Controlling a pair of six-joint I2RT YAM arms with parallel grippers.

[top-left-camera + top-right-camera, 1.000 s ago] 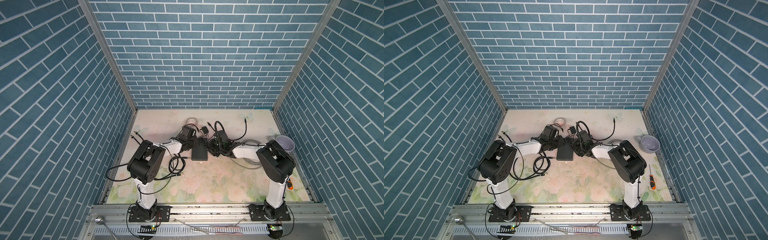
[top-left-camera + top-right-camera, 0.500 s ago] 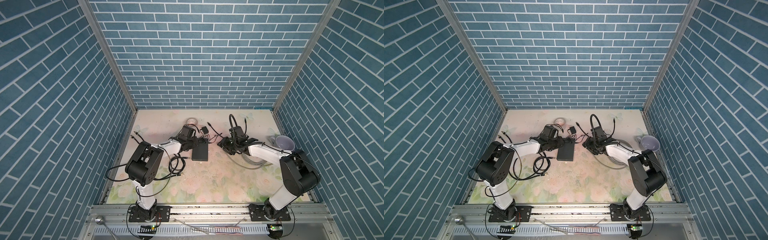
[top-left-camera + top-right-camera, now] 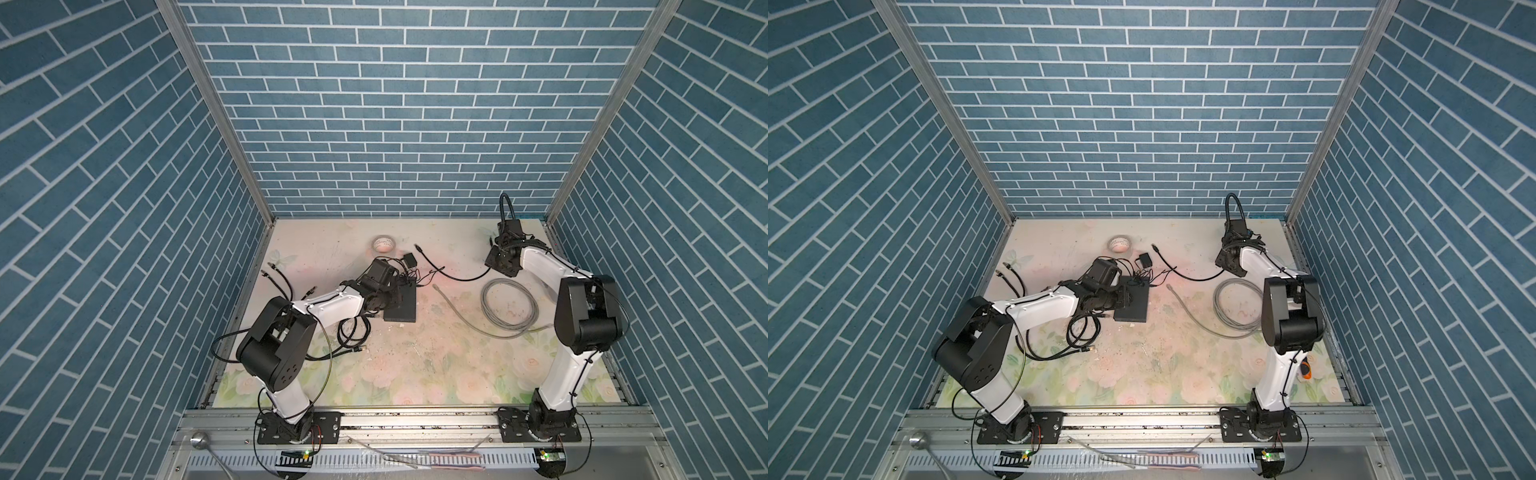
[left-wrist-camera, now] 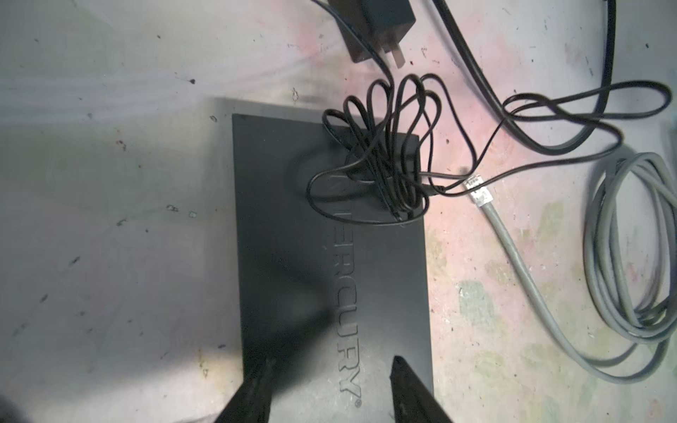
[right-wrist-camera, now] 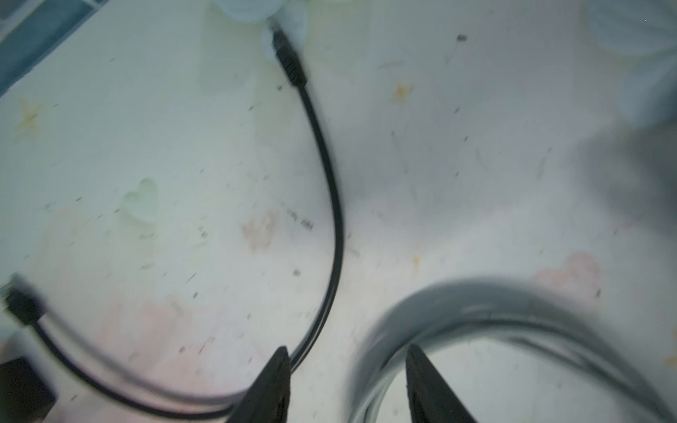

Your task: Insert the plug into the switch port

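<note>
The switch (image 3: 401, 305) (image 3: 1133, 305) is a flat black box lying left of the table's middle, with a thin black cord bundled on its far end (image 4: 384, 164). My left gripper (image 4: 333, 362) (image 3: 392, 300) stands open above the switch's (image 4: 329, 256) near end, both fingertips within its width. A grey cable's clear plug (image 4: 478, 192) (image 3: 435, 286) lies just right of the switch. My right gripper (image 5: 347, 349) (image 3: 496, 268) hangs open at the back right, empty, over a short black cable whose plug (image 5: 287, 60) (image 3: 417, 246) lies on the table.
The grey cable's coil (image 3: 509, 309) lies left of the right arm. A black power adapter (image 3: 410, 260) and a white tape roll (image 3: 383, 244) sit behind the switch. Loose black cables (image 3: 353, 332) lie by the left arm. An orange-handled screwdriver (image 3: 1306, 368) lies front right.
My right arm has swung away from the switch to the back right of the table. The left gripper has moved a little toward the front, and the switch has stayed where it was.
</note>
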